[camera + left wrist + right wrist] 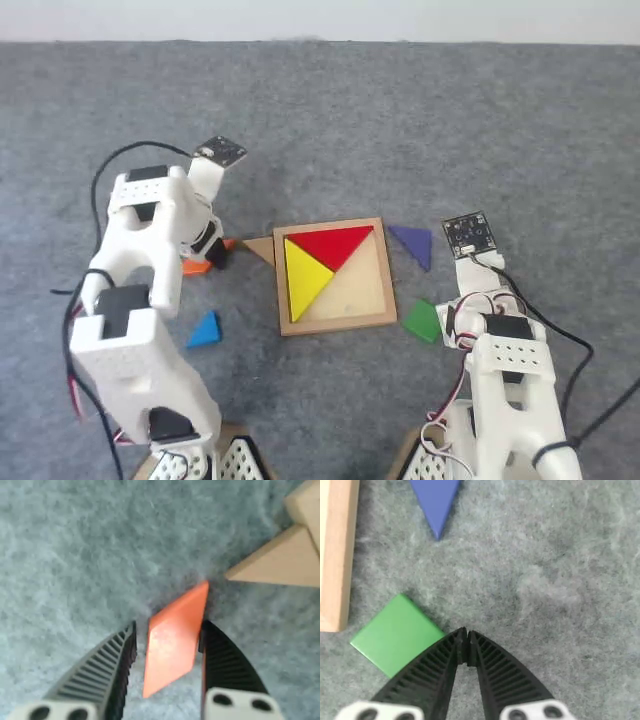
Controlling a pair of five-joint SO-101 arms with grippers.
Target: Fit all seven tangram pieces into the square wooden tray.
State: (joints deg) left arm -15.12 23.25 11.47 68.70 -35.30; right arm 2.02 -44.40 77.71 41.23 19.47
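Surface: grey felt-like mat [420, 120] carrying both arms and all the pieces.
Tray: square wooden tray [338, 323] at the middle of the high view, flat on the surface.
In tray: red triangle [330, 245] along the 12 o'clock side and yellow triangle [303, 275] along the 9 o'clock side, their slanted edges meeting. The tray floor from 3 to 6 o'clock is bare wood.
Outside tray, right side: purple triangle [413, 243] at 2 o'clock, just beside the rim. Green square [422, 320] at 4 o'clock, just off the corner.
Outside tray, left side: plain wooden triangle [260, 247] at 10 o'clock, at the tray's corner. Orange parallelogram [172, 642] farther out at 9 to 10 o'clock, near the wooden triangle but apart from it. Blue triangle [204, 330] at 8 o'clock, well apart from the tray.
Left gripper [169, 625]: low over the orange parallelogram, fingers [227, 660] spread to either side of it. One finger is against the piece's edge and the other stands off with a gap.
Right gripper [465, 632]: fingers [435, 670] pressed together, holding nothing, tips over the surface right at the green square's edge.
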